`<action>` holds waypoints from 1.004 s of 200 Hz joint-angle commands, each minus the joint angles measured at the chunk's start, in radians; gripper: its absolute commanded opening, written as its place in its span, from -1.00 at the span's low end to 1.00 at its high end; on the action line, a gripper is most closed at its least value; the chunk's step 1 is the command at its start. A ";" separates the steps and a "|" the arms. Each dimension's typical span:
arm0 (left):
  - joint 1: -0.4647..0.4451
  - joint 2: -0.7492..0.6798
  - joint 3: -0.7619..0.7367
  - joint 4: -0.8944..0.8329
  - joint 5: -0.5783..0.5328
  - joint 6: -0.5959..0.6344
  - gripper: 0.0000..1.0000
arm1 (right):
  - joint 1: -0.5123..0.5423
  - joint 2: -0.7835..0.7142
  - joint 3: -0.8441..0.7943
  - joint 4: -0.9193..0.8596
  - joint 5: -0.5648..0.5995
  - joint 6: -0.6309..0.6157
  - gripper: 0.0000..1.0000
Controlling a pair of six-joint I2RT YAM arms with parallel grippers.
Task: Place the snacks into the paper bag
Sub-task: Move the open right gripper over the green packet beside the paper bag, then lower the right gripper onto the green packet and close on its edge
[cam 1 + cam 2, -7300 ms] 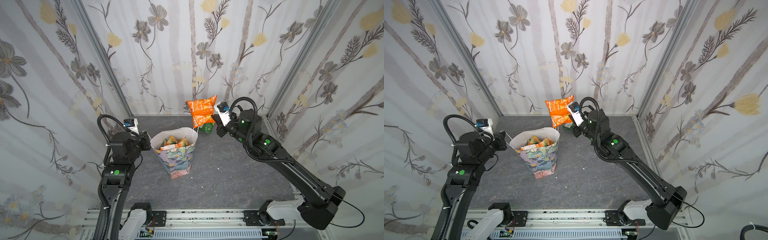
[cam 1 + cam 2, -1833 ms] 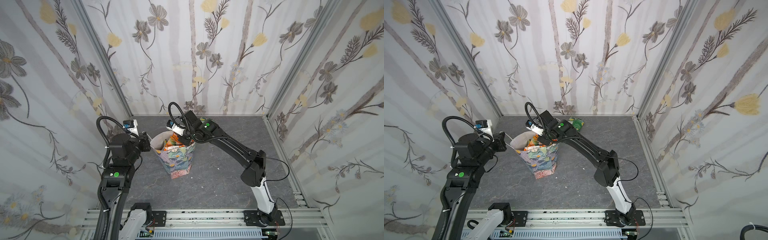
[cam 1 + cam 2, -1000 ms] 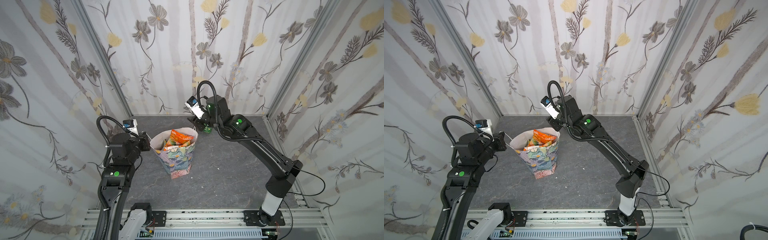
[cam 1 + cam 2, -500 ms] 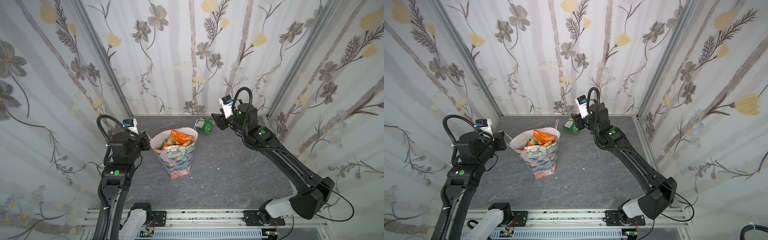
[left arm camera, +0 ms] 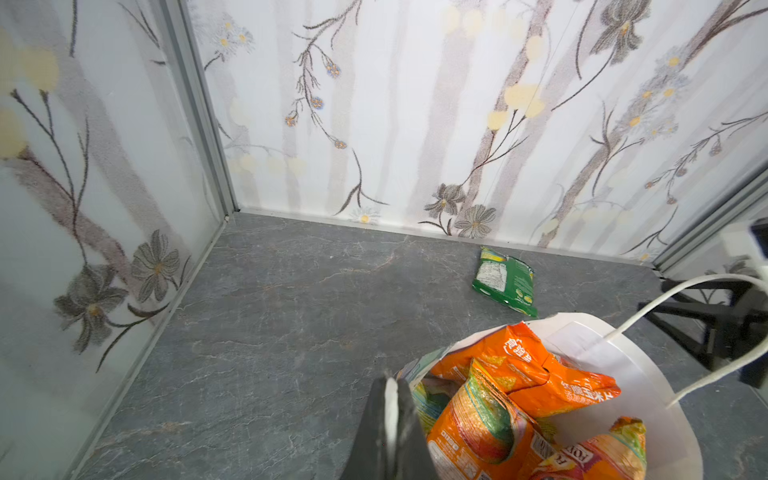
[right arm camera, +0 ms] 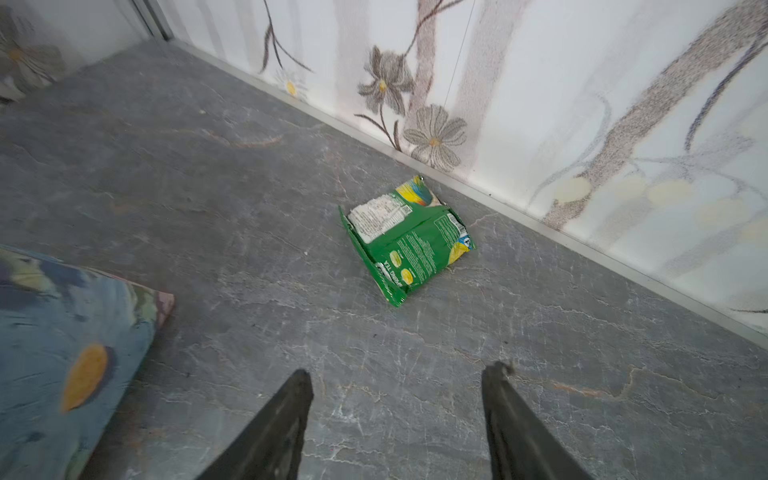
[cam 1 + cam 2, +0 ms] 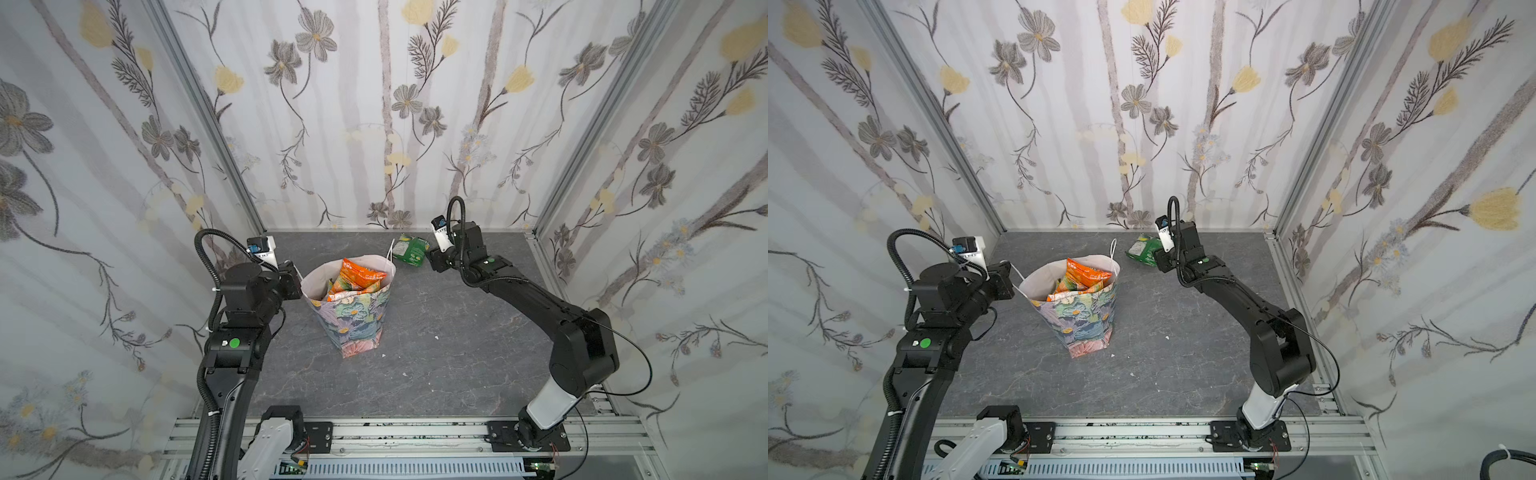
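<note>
Snacks (image 7: 357, 276): several crinkly packets, mostly orange with some yellow and green, stand crowded together inside the paper bag (image 7: 353, 320), their tops showing at its open mouth in both top views and in the left wrist view. One further item, a green packet (image 6: 407, 237), lies flat and creased on the bench (image 7: 436, 353), outside the bag, behind it and to its right, close to the foot of the back wall (image 7: 374, 104). Bag: floral print outside, white inside, upright near the middle of the bench; one white cord handle (image 5: 685, 291) arches up from the rim on the far side from the left arm. Left tool (image 5: 390, 380): fully closed at the bag's near rim, a thin white strip pinched between its fingers; whether that strip is paper edge or cord cannot be told. Right tool (image 6: 399, 370): jaws spread wide with nothing between them, poised over bare bench with the green packet just ahead of its fingertips and apart from them; a corner of the bag shows off to one side in the right wrist view. Enclosure: flower-patterned panels on three sides.
</note>
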 commanded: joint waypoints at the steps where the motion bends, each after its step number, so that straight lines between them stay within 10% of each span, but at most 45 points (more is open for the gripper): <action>1: 0.002 0.000 -0.008 0.045 0.030 -0.016 -1.00 | 0.000 0.067 0.004 0.111 0.026 -0.104 0.28; 201: 0.002 -0.017 0.014 0.001 0.022 0.002 -1.00 | 0.081 0.486 0.246 0.132 0.245 -0.268 0.39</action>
